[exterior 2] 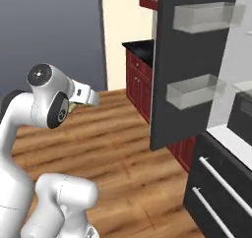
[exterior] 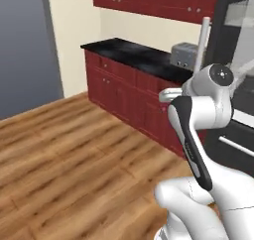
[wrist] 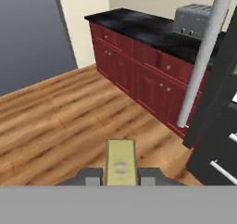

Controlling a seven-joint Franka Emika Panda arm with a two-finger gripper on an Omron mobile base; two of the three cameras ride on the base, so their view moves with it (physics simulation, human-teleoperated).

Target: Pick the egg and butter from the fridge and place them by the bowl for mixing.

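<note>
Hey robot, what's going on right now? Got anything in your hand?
Tool shut on butter, held over the wood floor. Fridge door open on the right. Red cabinets and toaster ahead; nothing blocking.

A black countertop (wrist: pixel 143 31) runs along the cream wall atop a row of red base cabinets (wrist: pixel 139 75), with a grey toaster (wrist: pixel 196 19) standing on it near the end closest to the fridge (exterior 2: pixel 197 60). The cabinets stand on a wood-plank floor (exterior: pixel 64 159) that stretches across the room. Inside the open fridge door, two translucent bins (exterior 2: pixel 194 92) hang one above the other; whether anything lies in them cannot be told.
</note>
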